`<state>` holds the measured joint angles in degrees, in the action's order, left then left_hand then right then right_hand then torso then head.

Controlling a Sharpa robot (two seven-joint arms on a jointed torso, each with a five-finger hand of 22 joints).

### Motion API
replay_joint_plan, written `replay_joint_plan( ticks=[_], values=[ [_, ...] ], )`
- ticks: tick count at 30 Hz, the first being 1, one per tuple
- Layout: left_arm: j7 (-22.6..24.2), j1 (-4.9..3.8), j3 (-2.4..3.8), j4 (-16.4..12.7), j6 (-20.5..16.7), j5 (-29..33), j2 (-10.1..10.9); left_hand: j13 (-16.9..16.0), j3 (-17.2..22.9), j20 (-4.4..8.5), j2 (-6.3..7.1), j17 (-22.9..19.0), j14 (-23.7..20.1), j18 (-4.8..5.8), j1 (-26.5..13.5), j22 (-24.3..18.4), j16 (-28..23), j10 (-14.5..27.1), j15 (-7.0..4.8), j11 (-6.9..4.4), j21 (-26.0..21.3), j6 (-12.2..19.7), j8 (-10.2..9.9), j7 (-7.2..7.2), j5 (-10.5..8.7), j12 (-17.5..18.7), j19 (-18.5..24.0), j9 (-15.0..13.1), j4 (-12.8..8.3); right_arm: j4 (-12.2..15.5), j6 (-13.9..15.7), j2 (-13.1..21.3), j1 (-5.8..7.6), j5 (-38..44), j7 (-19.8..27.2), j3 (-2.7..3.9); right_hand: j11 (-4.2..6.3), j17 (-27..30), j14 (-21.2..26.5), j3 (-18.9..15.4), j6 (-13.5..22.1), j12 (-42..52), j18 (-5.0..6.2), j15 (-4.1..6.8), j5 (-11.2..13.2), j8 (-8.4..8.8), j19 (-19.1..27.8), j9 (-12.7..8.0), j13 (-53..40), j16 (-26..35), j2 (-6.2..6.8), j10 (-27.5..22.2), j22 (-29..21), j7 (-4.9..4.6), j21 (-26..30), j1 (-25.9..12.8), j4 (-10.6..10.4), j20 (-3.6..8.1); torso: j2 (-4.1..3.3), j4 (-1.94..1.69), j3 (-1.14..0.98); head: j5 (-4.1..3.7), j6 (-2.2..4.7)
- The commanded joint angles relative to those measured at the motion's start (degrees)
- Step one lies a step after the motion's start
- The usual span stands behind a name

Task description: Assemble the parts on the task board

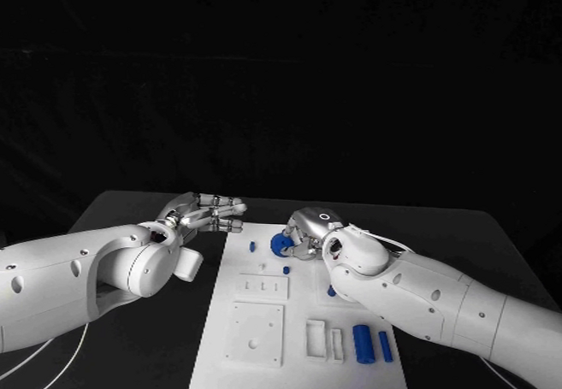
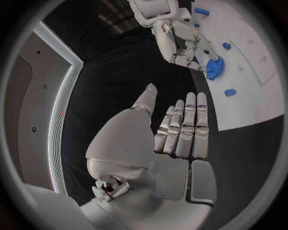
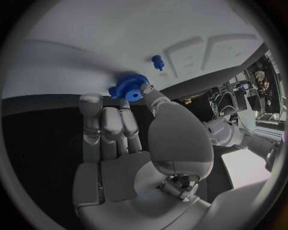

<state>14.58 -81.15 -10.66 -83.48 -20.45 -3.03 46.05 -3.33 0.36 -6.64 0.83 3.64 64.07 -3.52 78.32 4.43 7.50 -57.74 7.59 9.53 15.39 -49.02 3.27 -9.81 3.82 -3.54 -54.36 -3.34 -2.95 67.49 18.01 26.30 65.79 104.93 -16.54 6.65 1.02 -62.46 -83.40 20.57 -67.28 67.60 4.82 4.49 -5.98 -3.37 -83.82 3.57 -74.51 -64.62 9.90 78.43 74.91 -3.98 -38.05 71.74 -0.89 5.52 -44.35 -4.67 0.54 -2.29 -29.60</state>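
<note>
Two blue cylinders (image 1: 372, 344) nearest, loose on task board (image 1: 274, 378) front. Right hand (image 1: 312, 234) pinching blue gear (image 1: 281, 243) at board's far end. Left hand (image 1: 204, 214) empty, fingers straight, off-board. Gear probably light, rigid plastic; best gripped by toothed rim.

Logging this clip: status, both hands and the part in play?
Right hand on the blue gear, far end of the task board. Left hand open, off the board's left side. Nothing in the way.
</note>
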Motion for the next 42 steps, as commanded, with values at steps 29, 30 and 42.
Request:
replay_joint_plan(
  ticks=[29, 30, 42],
  values=[
    [0.05, -0.12, 0.06, -0.04, 0.93, -0.10, -0.31, -0.07, 0.36, -0.08, 0.24, 0.08, -0.23, -0.37, 0.10, -0.07, -0.17, 0.40, 0.00, -0.10, 0.04, 0.05, 0.07, -0.15, 0.25, -0.10, 0.38, 0.00, 0.05, -4.08, -0.01, -3.10, -0.02, -1.73, 0.84, -0.38, -0.77, 1.02, 0.23, -7.94, 6.84, -2.40, 0.27, -0.05, -1.65, -0.22, -3.08, 0.03, 1.79, 1.27, 1.22, -1.27, 1.11, -1.18, 1.72, -5.24, -8.92, 0.15, 0.06, 0.22, -0.08, 0.63, 0.33],
    [0.04, -0.12, 0.06, -0.03, 0.93, -0.11, -0.31, -0.07, 0.36, -0.08, 0.24, 0.08, -0.23, -0.37, 0.10, -0.07, -0.17, 0.40, 0.00, -0.10, 0.04, 0.05, 0.07, -0.15, 0.25, -0.10, 0.38, 0.00, 0.05, -4.10, -0.07, -3.07, -0.02, -1.90, 0.91, -0.39, -0.78, 0.95, 0.23, -7.73, 6.87, -2.45, 0.32, -0.07, -1.78, -0.22, -3.09, 0.03, 1.85, 1.26, 1.49, -1.36, 1.10, -1.24, 1.68, -6.23, -10.33, 0.12, 0.05, 0.21, -0.09, 0.63, 0.35],
    [0.00, -0.11, 0.06, 0.29, 1.07, -0.12, -0.53, -0.07, 0.45, -0.10, 0.20, 0.08, -0.27, -0.40, 0.02, -0.08, -0.18, 0.64, 0.03, -0.05, 0.07, 0.17, 0.07, -0.17, 0.27, -0.09, 0.39, 0.01, -0.03, -4.31, -0.81, -2.34, -0.02, -3.34, 1.63, -0.51, -0.76, 0.71, 0.17, -8.08, 6.48, -2.19, 0.32, -0.11, -0.31, -0.23, -3.08, 0.04, 1.80, 1.26, 1.30, -1.33, 1.14, -1.16, 1.43, -5.88, -12.74, 0.07, 0.05, 0.27, -0.15, 0.51, 0.22]
  ],
)
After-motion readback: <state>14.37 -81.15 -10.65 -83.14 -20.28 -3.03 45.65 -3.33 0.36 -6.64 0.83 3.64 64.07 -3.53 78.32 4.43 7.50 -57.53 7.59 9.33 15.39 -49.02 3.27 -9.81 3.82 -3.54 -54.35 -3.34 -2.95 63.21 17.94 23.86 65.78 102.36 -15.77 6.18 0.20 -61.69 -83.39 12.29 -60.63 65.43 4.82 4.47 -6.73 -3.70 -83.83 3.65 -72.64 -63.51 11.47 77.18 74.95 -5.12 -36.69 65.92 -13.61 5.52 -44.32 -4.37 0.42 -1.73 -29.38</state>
